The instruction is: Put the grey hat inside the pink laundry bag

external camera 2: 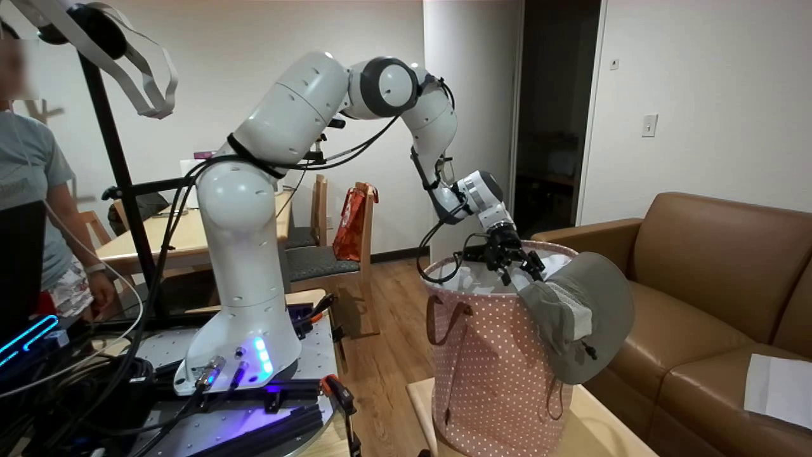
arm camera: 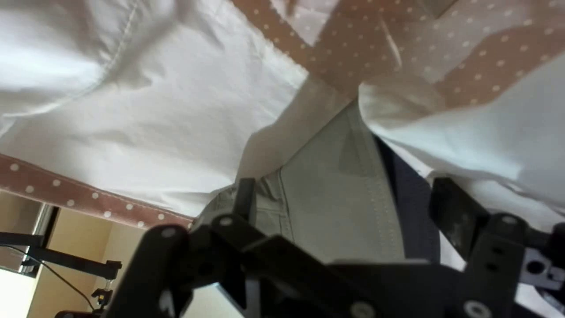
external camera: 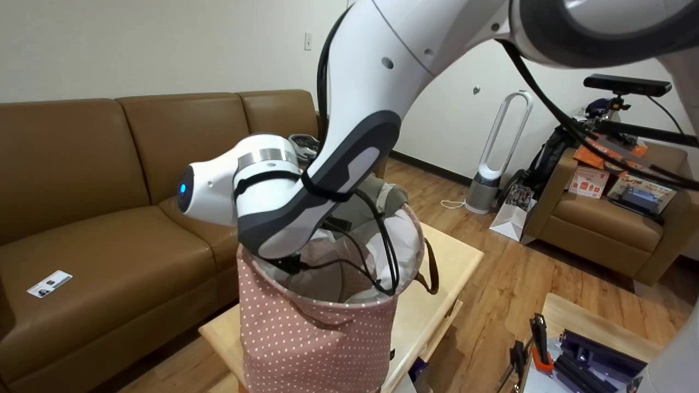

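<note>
The pink laundry bag (external camera 2: 491,362), white-dotted and white-lined, stands upright on a low wooden table. Draped over its rim, the grey hat (external camera 2: 599,304) hangs largely down the outside wall, with one part reaching in over the opening. My gripper (external camera 2: 524,271) is at the mouth of the bag, beside the hat's inner end. In the wrist view the fingers (arm camera: 245,198) stand wide apart, with grey hat fabric (arm camera: 340,194) and a dark blue band visible between them and neither finger pressing on it. An exterior view shows grey hat fabric (external camera: 394,199) at the rim; the arm mostly hides the gripper there.
A brown sofa (external camera: 109,245) runs alongside the low table (external camera: 442,262). Brown strap handles (external camera 2: 444,324) hang from the bag's rim. Black cables (external camera: 382,240) from the arm loop down into the bag's opening. A person (external camera 2: 32,178) stands behind the robot's base.
</note>
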